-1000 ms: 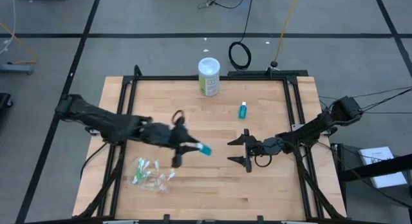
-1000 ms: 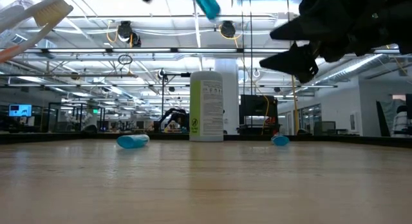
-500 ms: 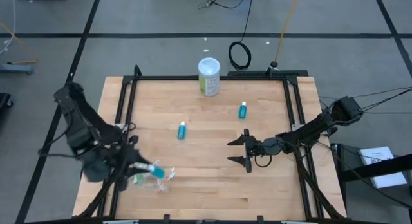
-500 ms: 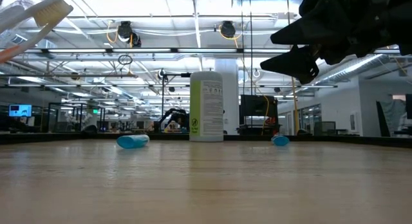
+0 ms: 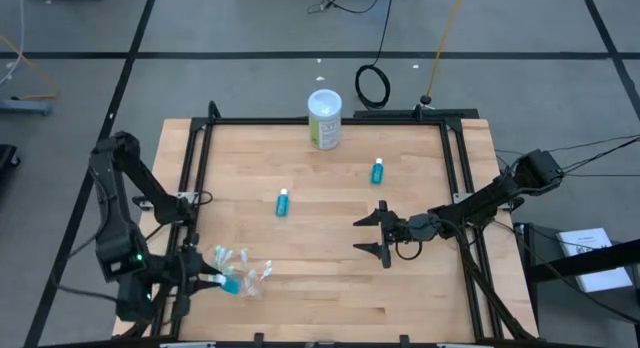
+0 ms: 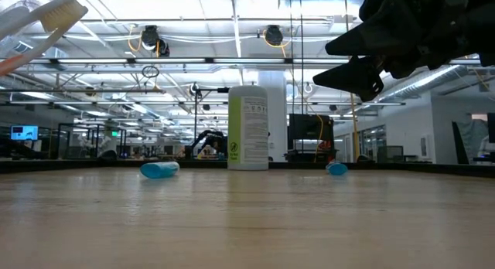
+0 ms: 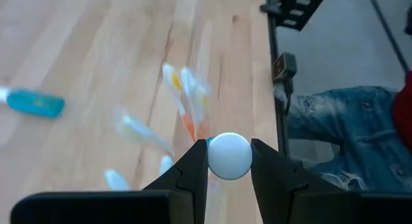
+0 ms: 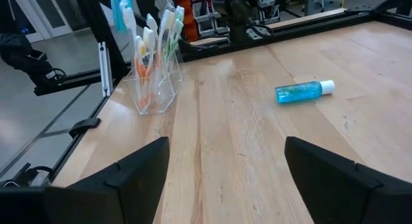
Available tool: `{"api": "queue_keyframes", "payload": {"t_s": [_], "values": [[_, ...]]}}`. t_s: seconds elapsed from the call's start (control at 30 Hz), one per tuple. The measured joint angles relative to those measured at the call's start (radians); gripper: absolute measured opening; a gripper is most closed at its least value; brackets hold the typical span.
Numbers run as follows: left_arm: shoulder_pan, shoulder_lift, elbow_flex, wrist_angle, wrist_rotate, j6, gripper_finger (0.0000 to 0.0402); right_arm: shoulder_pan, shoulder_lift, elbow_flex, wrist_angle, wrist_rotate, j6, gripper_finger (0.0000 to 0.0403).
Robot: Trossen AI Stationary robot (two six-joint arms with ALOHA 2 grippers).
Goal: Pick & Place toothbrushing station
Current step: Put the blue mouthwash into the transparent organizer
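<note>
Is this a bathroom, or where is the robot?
Not a bathroom; it looks like a big robot lab or workshop. The wooden table sits in a black metal frame, cables lie on the grey floor, and the low view shows a huge hall with ceiling lights.

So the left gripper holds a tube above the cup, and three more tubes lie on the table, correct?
Not three: the high view shows two more tubes lying on the table. The left gripper does hold a tube above the cup.
</note>
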Motion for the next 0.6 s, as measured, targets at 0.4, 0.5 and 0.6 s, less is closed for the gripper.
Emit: {"api": "queue_keyframes", "payload": {"t_s": [0.4,0.5,0.6], "values": [[-0.039,0.172,-0.014,-0.033,0.103,-0.082,0.0093,0.0,0.0,0.0,-0.002,0.0,0.0,0.0298],[-0.039,0.2,-0.013,-0.064,0.118,-0.147,0.0093,0.0,0.0,0.0,-0.002,0.0,0.0,0.0297],[-0.039,0.218,-0.012,-0.07,0.101,-0.171,0.0093,0.0,0.0,0.0,-0.002,0.0,0.0,0.0297]]}}
